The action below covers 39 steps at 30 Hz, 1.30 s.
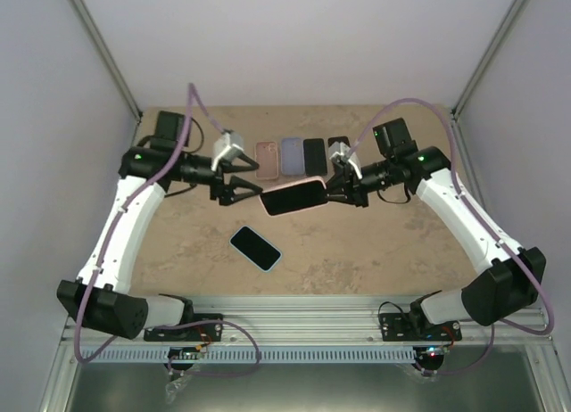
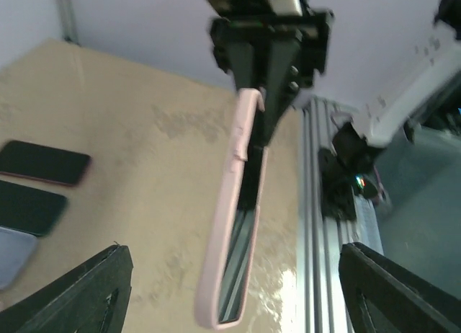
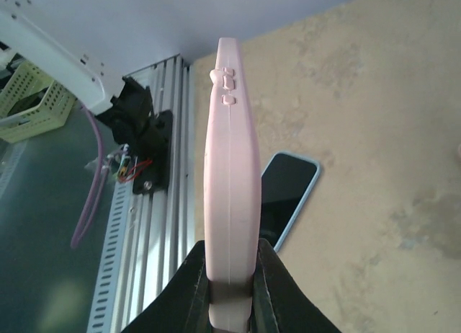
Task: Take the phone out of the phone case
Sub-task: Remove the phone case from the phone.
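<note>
A phone in a pink phone case hangs level above the middle of the table, between the two arms. My right gripper is shut on its right end. In the right wrist view the case stands edge-on, side buttons up, pinched between both fingers. My left gripper is open at the left end. Seen from the left wrist, its fingers stand wide on either side of the case without touching it. The phone's dark glass shows inside the pink rim.
A phone in a light blue case lies face up on the table below the held one. Two empty phone cases and two dark phones lie in a row at the back. An aluminium rail runs along the near edge, and walls close in the sides and back.
</note>
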### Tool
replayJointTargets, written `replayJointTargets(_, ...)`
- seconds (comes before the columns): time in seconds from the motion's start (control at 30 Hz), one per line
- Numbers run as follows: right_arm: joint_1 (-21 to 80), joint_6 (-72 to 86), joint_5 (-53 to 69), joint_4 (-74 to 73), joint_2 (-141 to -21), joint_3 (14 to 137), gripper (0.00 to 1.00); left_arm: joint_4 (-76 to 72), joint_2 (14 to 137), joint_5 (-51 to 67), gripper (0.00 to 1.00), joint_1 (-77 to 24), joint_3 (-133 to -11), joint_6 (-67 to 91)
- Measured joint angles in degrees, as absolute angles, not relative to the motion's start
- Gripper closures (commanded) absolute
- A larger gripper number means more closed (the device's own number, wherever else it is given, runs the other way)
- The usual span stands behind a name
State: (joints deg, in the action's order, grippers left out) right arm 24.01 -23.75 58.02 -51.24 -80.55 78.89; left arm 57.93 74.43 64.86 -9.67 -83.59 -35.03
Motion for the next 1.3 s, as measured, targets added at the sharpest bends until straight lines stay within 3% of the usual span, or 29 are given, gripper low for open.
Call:
replayJointTargets(0.17,24.56,-27.09,57.52,-54.33,-80.9,76.44,0.99,61.52,74.39,59.07,0.29,-19.14,-80.71,-38.46)
replayJointTargets(0.53,30.46,-31.31,54.28,-57.3,-80.88,75.16,1.0,62.33,77.01,52.27,0.39,-27.55,-80.05,-40.07)
replayJointTargets(0.87,33.41,-31.97,49.89,-57.93,-80.88,75.18,0.99,64.77,80.9,49.32,0.67,-32.73,-80.12,-41.65)
replayJointTargets(1.03,33.91,-33.01,48.62,-59.64,-80.84,75.24,0.99,64.47,82.08,47.94,0.97,-33.76,-80.12,-41.74)
replayJointTargets(1.1,34.06,-33.12,48.1,-59.86,-80.71,75.29,0.98,64.34,82.32,47.68,1.0,-33.78,-80.12,-40.86)
replayJointTargets(1.2,34.02,-33.08,47.09,-59.88,-80.09,75.55,0.82,63.22,82.3,48.14,1.0,-33.8,-79.96,-39.13)
replayJointTargets(1.23,33.95,-32.97,46.7,-59.83,-79.75,75.59,0.69,62.52,82.15,48.51,1.0,-33.78,-79.7,-38.57)
replayJointTargets(1.3,33.61,-32.03,46.37,-59.13,-78.91,75.61,0.34,61.01,81.8,49.1,1.0,-33.76,-79.05,-36.99)
